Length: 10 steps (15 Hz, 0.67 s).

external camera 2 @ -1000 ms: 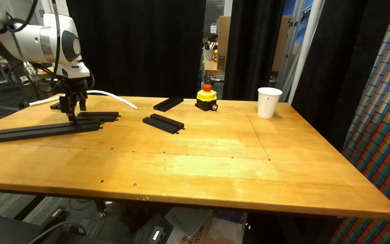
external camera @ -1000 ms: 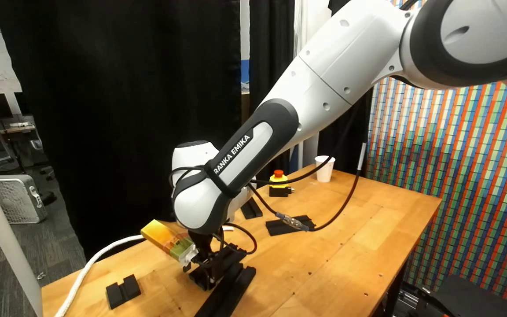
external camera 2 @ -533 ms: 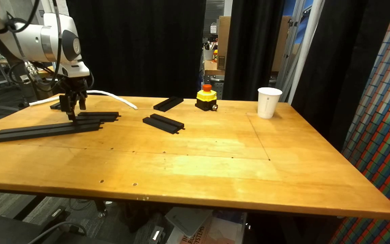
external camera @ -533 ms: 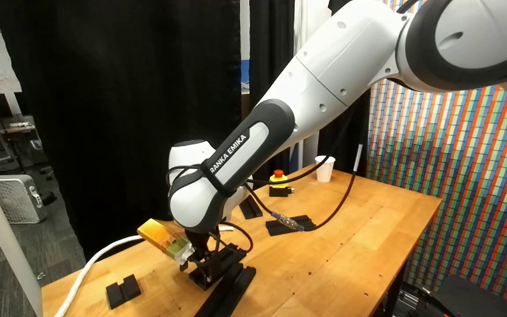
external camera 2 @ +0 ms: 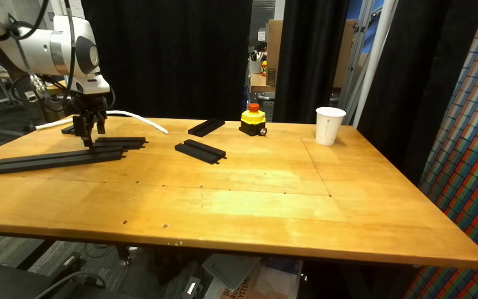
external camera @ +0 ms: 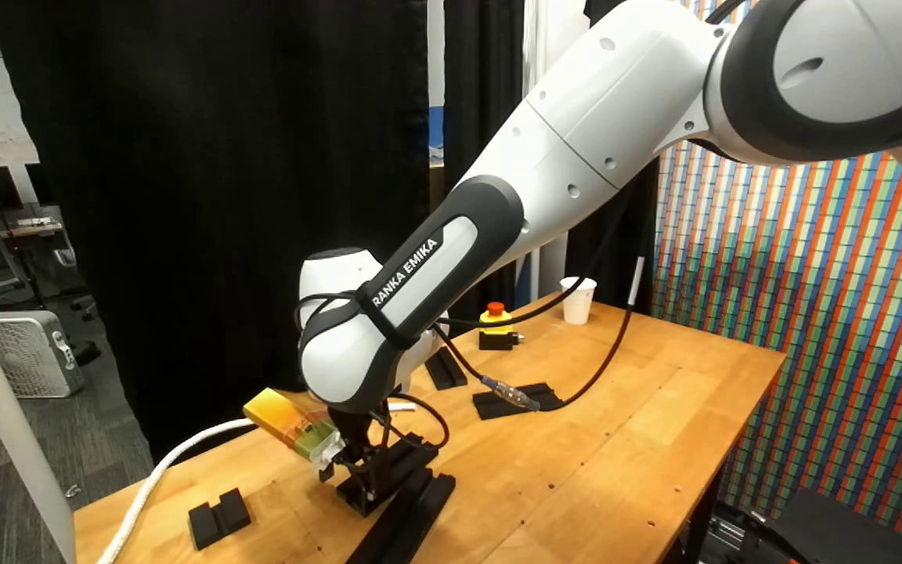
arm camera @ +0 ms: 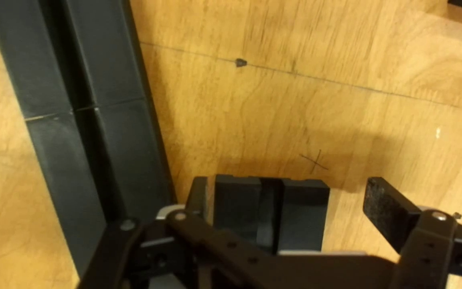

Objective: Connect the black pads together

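Where the gripper [arm camera: 287, 198] hangs: low over the table [external camera 2: 243, 216], pointing down.
Fingers [arm camera: 389, 212]: wide apart; whether they touch the table, cannot tell.
Near pad [arm camera: 303, 212]: flat on the table, its end showing between the fingers in the wrist view, just beside one finger and well apart from the other.
Row [arm camera: 138, 160]: two pads lined up end to end, next to the near pad and at a slant to it; a thin seam [arm camera: 118, 103] crosses the row, wood colour showing at one edge.
Arm [external camera: 568, 149]: white with black trim, reaching down to the gripper.
Side pad [external camera: 233, 511]: flat, well apart from the row, near the white cable [external camera: 155, 475].
Middle pad [external camera 2: 197, 153]: flat, pronged at one end, well apart from the row.
Far pad [external camera 2: 212, 128]: flat, turned another way, beyond the middle pad and apart from it.
Stop button [external camera 2: 253, 118]: red on yellow on a black base, near the far pad.
Cup [external camera 2: 329, 128]: white, upright, farther along the table than the stop button.
Curtain [external camera 2: 172, 62]: black, hanging behind the table in both exterior views.
Tile screen [external camera: 795, 274]: many-coloured, past the end of the table.
Box fan [external camera: 24, 356]: white, on the floor beyond the table.
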Tool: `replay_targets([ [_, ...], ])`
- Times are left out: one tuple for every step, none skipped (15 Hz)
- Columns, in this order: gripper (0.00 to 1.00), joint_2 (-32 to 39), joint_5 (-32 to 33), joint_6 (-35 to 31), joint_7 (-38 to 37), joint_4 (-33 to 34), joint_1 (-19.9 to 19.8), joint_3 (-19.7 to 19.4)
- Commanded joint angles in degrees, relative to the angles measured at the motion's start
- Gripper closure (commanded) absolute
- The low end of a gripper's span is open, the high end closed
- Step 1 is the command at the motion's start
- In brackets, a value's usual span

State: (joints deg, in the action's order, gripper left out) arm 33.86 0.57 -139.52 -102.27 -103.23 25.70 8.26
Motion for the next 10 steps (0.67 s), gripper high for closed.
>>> replay_targets([
  [0.00,-0.51,-1.00,1.63,-0.48,0.50,0.49,-0.26],
  [0.00,-0.69,-1.09,1.92,-0.28,0.36,0.33,-0.19],
  [0.00,-0.64,-1.14,1.88,-0.22,0.18,0.27,-0.15],
  [0.00,-0.64,-1.10,1.75,-0.25,0.01,0.29,-0.17],
  [0.00,-0.68,-1.27,1.63,0.00,-0.20,0.06,-0.09],
  [0.00,-0.63,-1.24,1.45,0.05,-0.36,0.04,-0.11],
  [0.00,-0.66,-1.11,1.19,0.27,-0.55,-0.04,-0.18],
  [0.00,-0.67,-1.09,1.12,0.41,-0.68,-0.13,-0.22],
  [0.00,-0.45,-1.12,0.88,0.42,-0.76,-0.12,-0.22],
  [0.00,-0.43,-1.29,0.77,0.55,-0.90,-0.29,-0.16],
])
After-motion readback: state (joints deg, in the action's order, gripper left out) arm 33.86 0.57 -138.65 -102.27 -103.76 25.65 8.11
